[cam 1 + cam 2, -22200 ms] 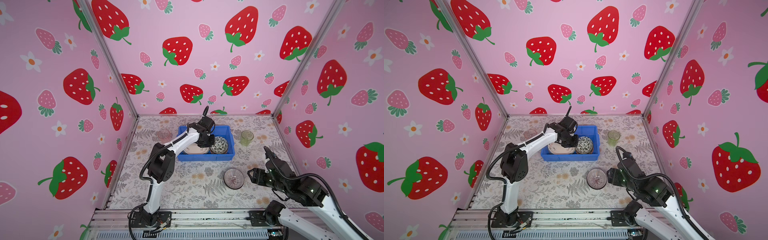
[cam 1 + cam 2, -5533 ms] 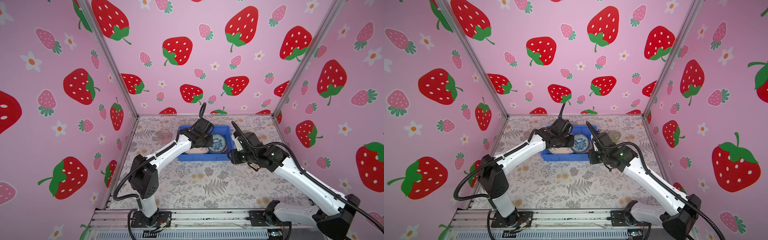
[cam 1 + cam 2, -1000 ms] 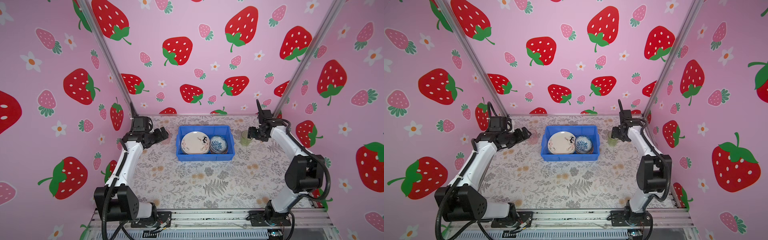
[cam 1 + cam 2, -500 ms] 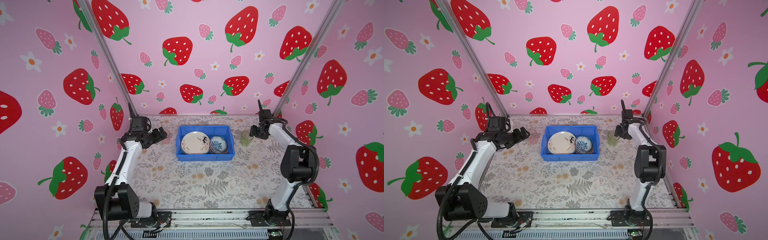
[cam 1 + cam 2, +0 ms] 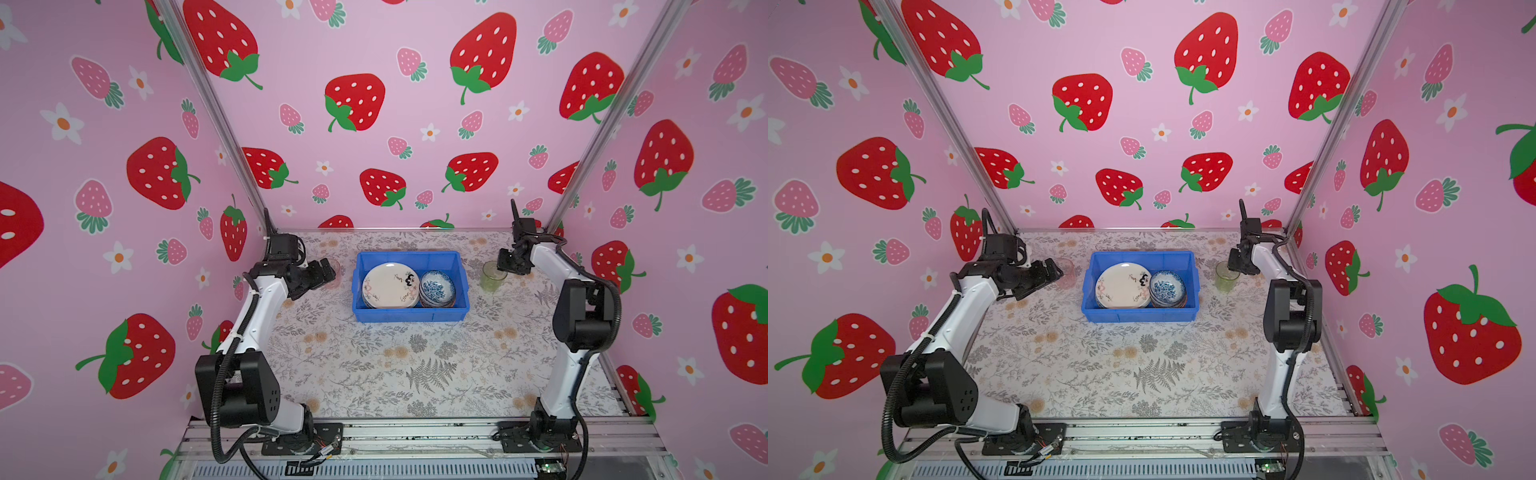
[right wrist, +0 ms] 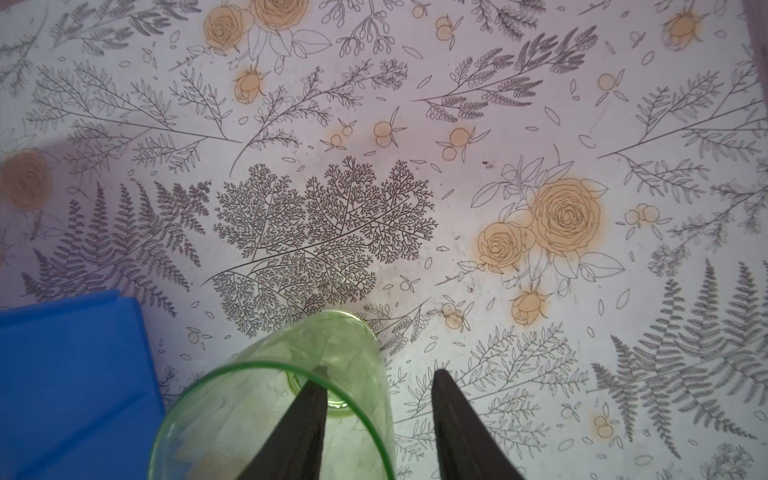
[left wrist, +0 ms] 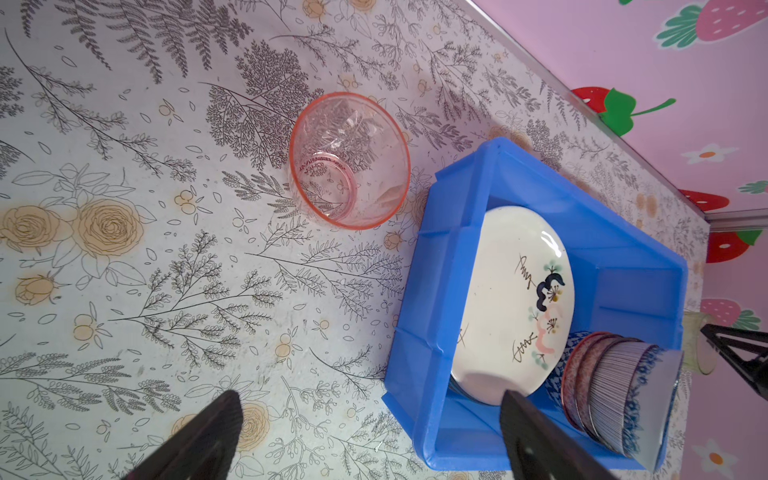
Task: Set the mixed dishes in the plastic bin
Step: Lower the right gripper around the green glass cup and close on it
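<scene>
The bin [image 5: 409, 316] is a blue, rib-walled rectangular plastic tub at the middle back of the floral-printed worktop [image 5: 374, 365]. It holds a glossy cream plate [image 5: 388, 284], tilted, and a nested stack of ribbed bowls [image 5: 436, 286], the top one blue-white.

The pink cup [image 7: 349, 162], clear glass and flared, stands just left of the bin. The left hand [image 7: 369, 397] faces it with fingers wide apart, holding nothing.

The green cup [image 6: 249, 395], clear glass, stands just right of the bin. The right hand [image 6: 380, 374] straddles its wall, one finger inside and one outside, with gaps showing.

Five seconds earlier both hands worked at the bin; each now attends a cup.
</scene>
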